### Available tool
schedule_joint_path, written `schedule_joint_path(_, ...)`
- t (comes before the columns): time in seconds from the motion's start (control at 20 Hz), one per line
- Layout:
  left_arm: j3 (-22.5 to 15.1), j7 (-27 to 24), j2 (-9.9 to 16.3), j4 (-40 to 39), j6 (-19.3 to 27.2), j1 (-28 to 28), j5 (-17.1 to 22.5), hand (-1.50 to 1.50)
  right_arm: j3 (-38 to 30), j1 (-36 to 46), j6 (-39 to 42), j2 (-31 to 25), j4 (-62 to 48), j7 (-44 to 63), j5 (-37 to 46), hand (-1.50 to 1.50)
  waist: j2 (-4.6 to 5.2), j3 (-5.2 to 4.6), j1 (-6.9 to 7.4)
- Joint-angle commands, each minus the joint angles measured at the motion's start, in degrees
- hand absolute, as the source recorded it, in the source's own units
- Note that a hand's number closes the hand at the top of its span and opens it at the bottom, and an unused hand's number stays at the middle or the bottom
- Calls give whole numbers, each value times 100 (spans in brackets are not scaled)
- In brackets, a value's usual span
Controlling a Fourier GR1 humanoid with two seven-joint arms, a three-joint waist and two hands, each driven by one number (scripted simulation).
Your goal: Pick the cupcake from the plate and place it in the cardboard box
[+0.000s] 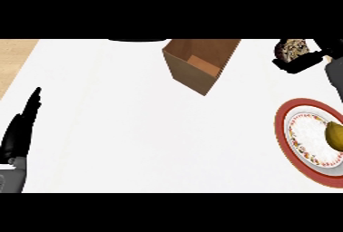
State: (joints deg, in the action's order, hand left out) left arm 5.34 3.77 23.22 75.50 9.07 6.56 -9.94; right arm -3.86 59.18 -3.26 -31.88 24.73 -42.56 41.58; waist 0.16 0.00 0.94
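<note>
**Two hands, one cupcake lifted near the box**

Two black hands showed in the head view, one at each side of the white worktop (134, 136). At the far left a strip of pale wood lay beyond the worktop's edge.

At the left edge the left hand (20, 131) rested low in the view, with its fingers (32, 102) straight and close together, pointing up. It held nothing and touched no object.

Near the top middle stood the cardboard box (198, 63), brown, open at the top and turned at an angle, so that one corner pointed down in the view. Its inside looked a lighter orange-brown. To the left of it, at the top edge, a dark rounded shape was partly visible, but I could not tell what it was.

At the upper right the right hand (301, 61) was curled around the cupcake (292, 48), which had a dark, speckled look. The cupcake was to the right of the box, apart from it, and well above the plate.

At the right edge lay the plate (285, 136), white with a red rim and a patterned ring. On it, cut by the edge of the view, lay a yellow-brown rounded object (334, 136).
</note>
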Motion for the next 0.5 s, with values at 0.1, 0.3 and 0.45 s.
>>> schedule_joint_path(0.1,-102,127,-179,231,81,-111,-124,0,-215,765,825,413,42,639,-345,150,-6,0,13)
schedule_joint_path(0.3,42,116,-62,-72,35,218,-166,0,-264,1042,772,946,-26,1166,-410,150,6,-1,-4)
schedule_joint_path(0.45,64,-110,-144,-184,30,68,-143,0,-350,1475,966,1192,-95,1764,-509,150,8,-4,0)
